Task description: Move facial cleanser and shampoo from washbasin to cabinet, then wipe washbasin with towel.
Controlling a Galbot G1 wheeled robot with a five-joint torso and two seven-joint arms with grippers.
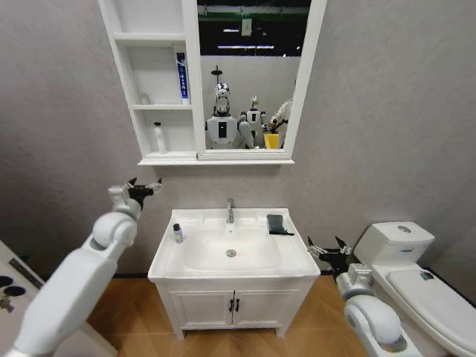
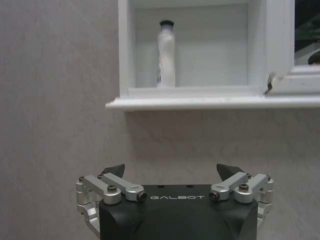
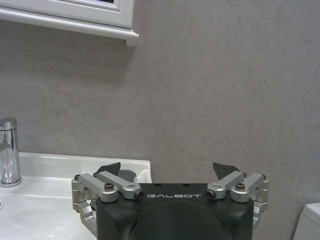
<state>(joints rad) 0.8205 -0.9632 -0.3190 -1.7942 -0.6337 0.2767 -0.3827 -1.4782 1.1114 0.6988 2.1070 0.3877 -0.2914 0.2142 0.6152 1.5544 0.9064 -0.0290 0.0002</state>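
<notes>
Two grippers raised before the washbasin (image 1: 230,253), both empty with jaws spread wide. Left gripper (image 1: 146,189) held up at the left of the basin, just under the cabinet's bottom ledge, its black fingertips (image 2: 114,170) apart and aimed at the grey wall (image 2: 55,100). Right gripper (image 1: 328,248) lower, just off the basin's right rim, between it and the white toilet (image 1: 416,279), fingertips (image 3: 109,168) likewise apart, with the basin's corner (image 3: 75,167) and chrome faucet (image 3: 9,152) seen beyond them in the right wrist view. On the basin's left ledge, a small dark-capped bottle (image 1: 178,233) standing upright; on the right rear ledge, the dark towel (image 1: 277,224) lying folded, touched by neither gripper. Faucet (image 1: 230,211) at the back centre, drain (image 1: 231,253) in the bowl. Below, a white two-door vanity (image 1: 233,305) on the wooden floor (image 1: 141,320). Higher on the wall, the cabinet (image 1: 158,82) of open shelves joined to the mirror (image 1: 249,74): a white bottle (image 1: 159,138) with a dark cap upright on the lowest shelf, seen in the left wrist view (image 2: 166,54) near that shelf's left wall; a tall white tube (image 1: 181,74) with blue print upright on the middle shelf against the mirror side
</notes>
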